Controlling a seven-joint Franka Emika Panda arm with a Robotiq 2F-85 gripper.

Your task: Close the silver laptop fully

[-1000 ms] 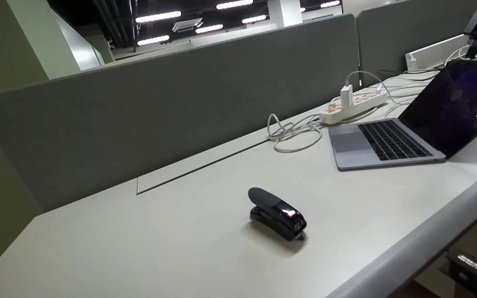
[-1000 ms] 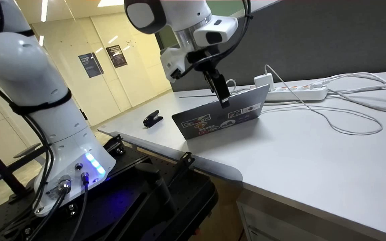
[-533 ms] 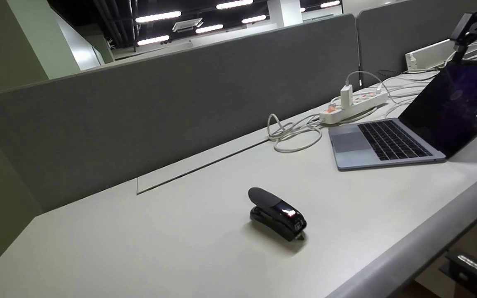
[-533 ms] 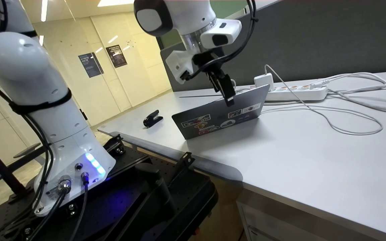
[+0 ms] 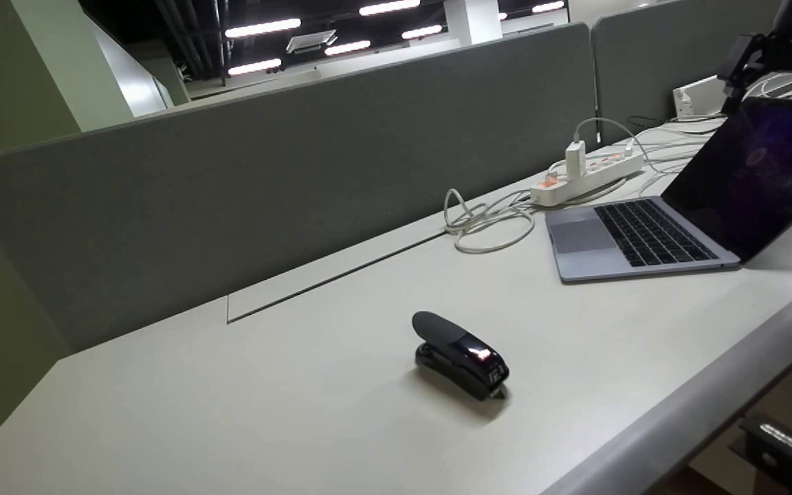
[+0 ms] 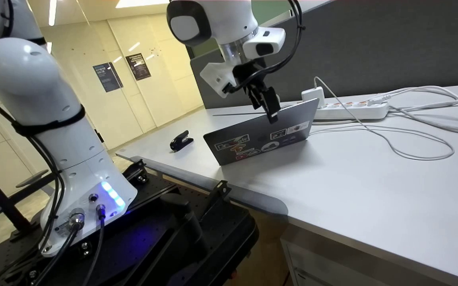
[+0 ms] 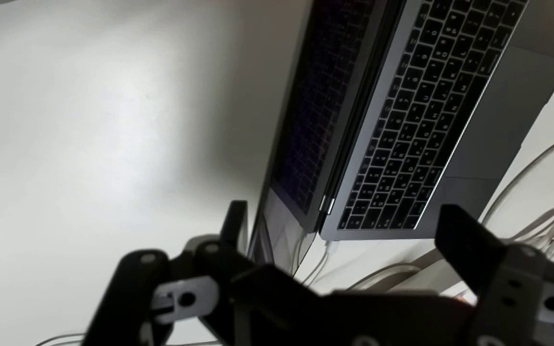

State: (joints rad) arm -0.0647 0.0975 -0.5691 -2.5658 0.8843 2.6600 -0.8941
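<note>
The silver laptop stands open on the desk, with its keyboard (image 5: pixel 650 232) and dark screen (image 5: pixel 753 179) in an exterior view. Its stickered lid (image 6: pixel 253 147) leans back in an exterior view. The wrist view shows the laptop keyboard (image 7: pixel 407 125) and the screen edge-on. My gripper (image 7: pixel 347 226) is open at one end of the lid's upper edge. One finger (image 7: pixel 235 223) is beside the lid's outer face; the other finger (image 7: pixel 462 245) is on the keyboard side. The gripper also shows in both exterior views (image 6: pixel 264 112) (image 5: pixel 771 96). Contact with the lid looks likely but is not certain.
A black stapler (image 5: pixel 461 357) lies on the desk in front of the laptop. A white power strip (image 6: pixel 350 110) with loose cables (image 6: pixel 412 155) lies beside the laptop, along the grey partition (image 5: pixel 300 185). The desk's front edge (image 5: pixel 698 392) runs near the laptop's other side.
My gripper has moved over the lid edge, toward the keyboard side, and slightly lower. The lid has tilted very slightly more upright in the last half second. The stapler has not moved.
</note>
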